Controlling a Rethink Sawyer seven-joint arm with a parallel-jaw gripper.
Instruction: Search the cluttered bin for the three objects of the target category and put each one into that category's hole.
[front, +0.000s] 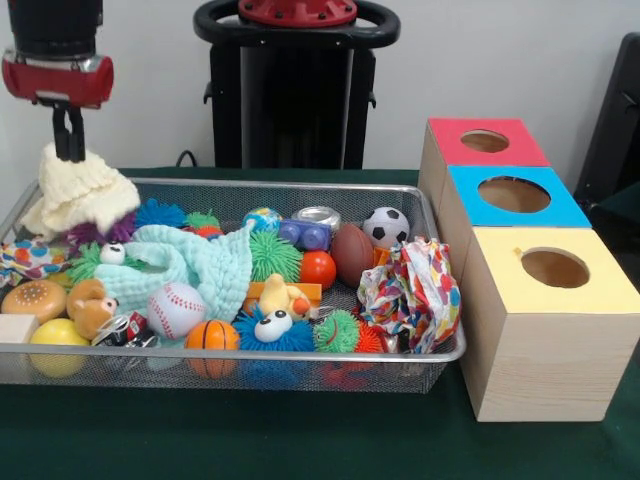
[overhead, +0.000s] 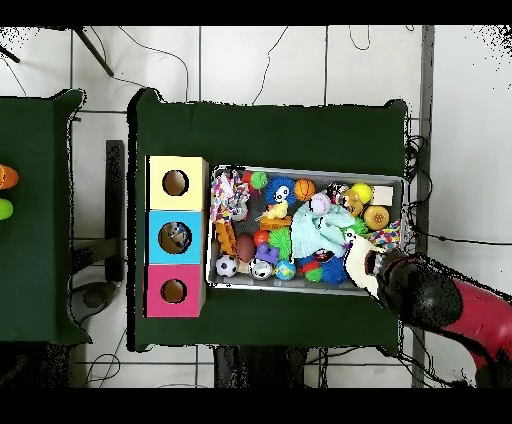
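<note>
End effector (front: 69, 150) pinches the top of a cream cloth (front: 80, 192), which hangs directly below it over the wire bin's (front: 300, 357) far corner.

Robotics lab: green-covered tabletop (overhead: 270, 130), loose cables (overhead: 300, 60) across tiled floor (overhead: 250, 60), robot pedestal (front: 295, 85).
</note>
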